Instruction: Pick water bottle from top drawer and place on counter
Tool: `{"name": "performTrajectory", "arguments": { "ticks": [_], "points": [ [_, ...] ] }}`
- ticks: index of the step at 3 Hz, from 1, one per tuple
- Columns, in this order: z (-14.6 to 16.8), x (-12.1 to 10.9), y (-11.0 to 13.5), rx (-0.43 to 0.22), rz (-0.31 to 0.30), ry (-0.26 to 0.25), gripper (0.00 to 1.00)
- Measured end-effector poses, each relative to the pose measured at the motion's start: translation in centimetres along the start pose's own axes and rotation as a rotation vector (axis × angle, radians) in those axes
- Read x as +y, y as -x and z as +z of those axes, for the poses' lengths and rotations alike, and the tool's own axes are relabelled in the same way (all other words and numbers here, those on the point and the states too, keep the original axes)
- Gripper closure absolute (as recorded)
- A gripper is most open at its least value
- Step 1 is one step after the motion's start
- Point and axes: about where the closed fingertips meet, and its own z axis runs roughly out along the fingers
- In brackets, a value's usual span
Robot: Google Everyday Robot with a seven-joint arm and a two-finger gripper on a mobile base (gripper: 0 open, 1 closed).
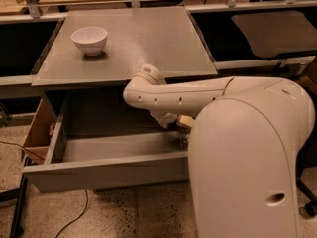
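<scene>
1. Drawer first: the wide, shallow grey top drawer is pulled out of the grey cabinet. Its floor shows bare along the left and middle.
2. At the drawer's right end, just under my gripper, I see a small, clear, ribbed shape that I take for the water bottle. It is inside the drawer and largely hidden behind my own white body, so I cannot tell whether it stands or lies.
3. One round white ceramic bowl sits upright at the near left of the flat matte grey counter. Its inside is visible to me.
4. An open brown box stands against the drawer's left side, on the speckled floor.
5. My white arm reaches leftward from my body, level with the counter's front edge. It bends at a rounded joint, then doubles back down and to the right into the drawer.
6. My gripper hangs low over the drawer's right end, with a tan part showing at its base. I cannot tell whether it is released, clenched or grasping the bottle.
</scene>
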Motion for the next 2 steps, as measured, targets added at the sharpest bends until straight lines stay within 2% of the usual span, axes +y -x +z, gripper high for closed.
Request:
{"name": "performTrajectory", "arguments": {
  "ticks": [1, 2],
  "points": [
    [-0.02, -0.2, 0.06, -0.002, -0.005, -0.02, 0.66],
    [-0.17, -0.33, 0.31, -0.001, -0.006, -0.043, 0.89]
  ]
}}
